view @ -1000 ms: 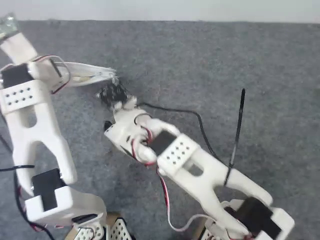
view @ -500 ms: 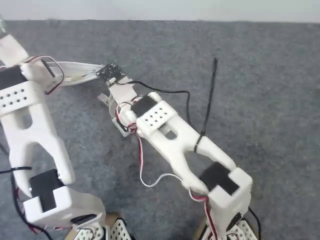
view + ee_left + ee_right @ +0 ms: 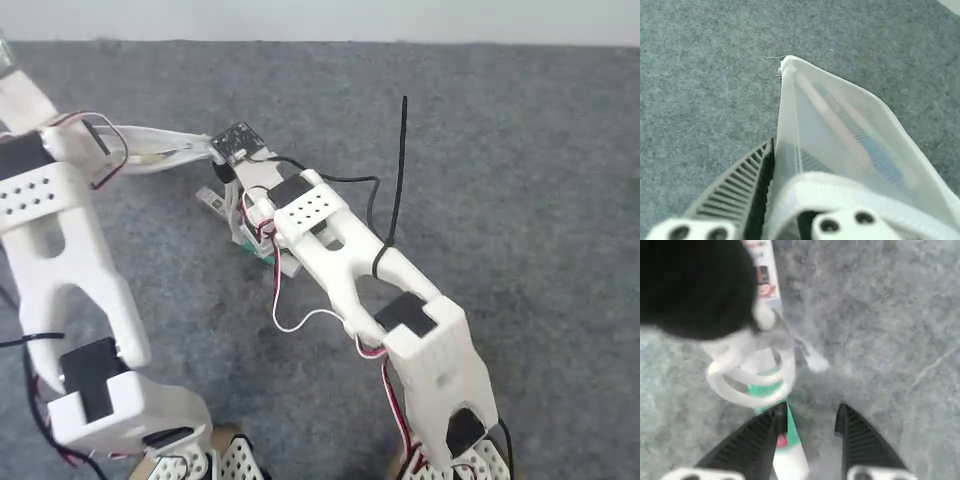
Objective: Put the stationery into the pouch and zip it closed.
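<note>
My left gripper is shut on the rim of a translucent white pouch, held off the grey mat; pens show through its wall. In the high view the pouch sticks out from the left gripper toward the table's middle. A white-and-green stationery stick lies on the mat just in front of the pouch. My right gripper is open and hangs low over that stick, which runs under one finger. In the high view the right gripper sits beneath its wrist.
Grey carpet-like mat covers the table, with free room to the right and far side. White wires loop down from the right wrist beside the stick. A black cable tie stands up from the right arm.
The right arm has lowered, bringing its gripper down over the white-and-green stick near the pouch. The left arm and pouch have barely moved.
</note>
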Motion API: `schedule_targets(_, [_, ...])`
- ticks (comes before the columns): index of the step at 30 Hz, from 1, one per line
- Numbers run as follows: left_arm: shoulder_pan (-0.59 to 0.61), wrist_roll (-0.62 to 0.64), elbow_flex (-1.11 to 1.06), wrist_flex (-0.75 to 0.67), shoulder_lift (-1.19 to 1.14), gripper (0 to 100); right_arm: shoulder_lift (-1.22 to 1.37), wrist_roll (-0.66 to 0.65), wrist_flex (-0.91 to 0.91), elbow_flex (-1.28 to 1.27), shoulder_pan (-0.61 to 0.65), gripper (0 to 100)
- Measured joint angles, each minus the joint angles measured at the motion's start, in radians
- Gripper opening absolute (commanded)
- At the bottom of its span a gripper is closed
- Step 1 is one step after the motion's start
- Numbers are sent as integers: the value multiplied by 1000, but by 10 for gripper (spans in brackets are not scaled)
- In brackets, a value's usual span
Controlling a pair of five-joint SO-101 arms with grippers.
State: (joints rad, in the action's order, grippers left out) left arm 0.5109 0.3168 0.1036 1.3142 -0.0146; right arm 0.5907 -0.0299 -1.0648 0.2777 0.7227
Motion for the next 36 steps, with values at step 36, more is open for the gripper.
schedule_targets(36, [0, 0, 0, 0, -2, 12, -129, -296, -278, 15, -12, 310])
